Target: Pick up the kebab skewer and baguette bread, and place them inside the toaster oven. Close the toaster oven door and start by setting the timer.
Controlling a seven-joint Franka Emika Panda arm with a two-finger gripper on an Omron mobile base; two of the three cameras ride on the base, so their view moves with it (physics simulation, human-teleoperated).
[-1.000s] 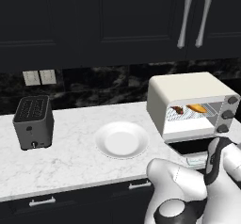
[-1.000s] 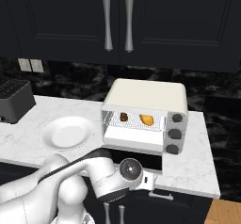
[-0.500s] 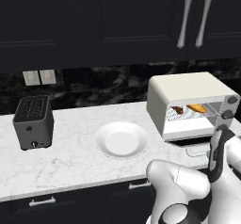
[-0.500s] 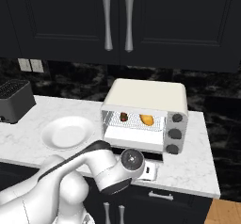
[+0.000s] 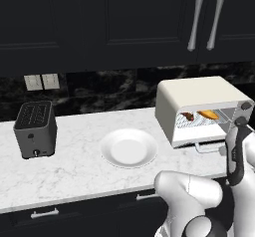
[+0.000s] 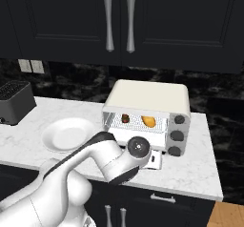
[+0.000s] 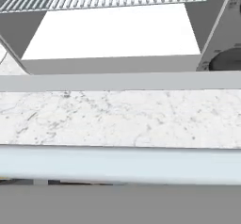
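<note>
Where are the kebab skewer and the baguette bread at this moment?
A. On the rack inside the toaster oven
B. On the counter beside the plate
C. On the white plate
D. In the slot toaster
A: the kebab skewer and the baguette bread lie side by side on the wire rack inside the toaster oven, whose door is open.

The arm is glossy white, built of rounded, bulbous shells. Dark grey bands mark its joints, and one dark strip runs along a link. A round dark cap with a pale centre closes one joint.
</note>
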